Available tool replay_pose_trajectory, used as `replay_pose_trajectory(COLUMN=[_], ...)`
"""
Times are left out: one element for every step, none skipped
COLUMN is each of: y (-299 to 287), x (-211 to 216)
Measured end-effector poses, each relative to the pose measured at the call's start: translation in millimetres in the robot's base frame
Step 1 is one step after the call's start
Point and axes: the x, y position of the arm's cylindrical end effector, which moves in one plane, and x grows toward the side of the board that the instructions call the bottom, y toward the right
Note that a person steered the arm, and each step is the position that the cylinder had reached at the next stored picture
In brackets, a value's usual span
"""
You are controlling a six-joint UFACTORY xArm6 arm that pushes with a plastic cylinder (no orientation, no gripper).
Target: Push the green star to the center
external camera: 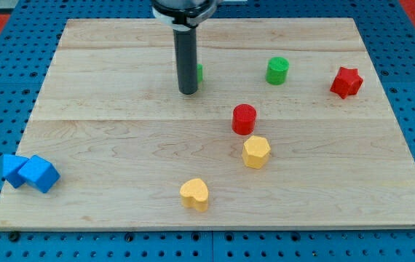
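My tip [188, 92], a bare rod that grips nothing, sits down on the table [105, 145] with the green star [199, 72] peeking out just behind it toward the view's top-right, so centre lies below-right of us.

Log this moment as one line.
tip at green block, mostly hidden | green cylinder right | red cylinder near center | push unfinished
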Motion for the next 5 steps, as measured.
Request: replay_pose_trajectory(y=[-29,-86,-37,-11,-4], x=[0,-12,-65,-43,-30])
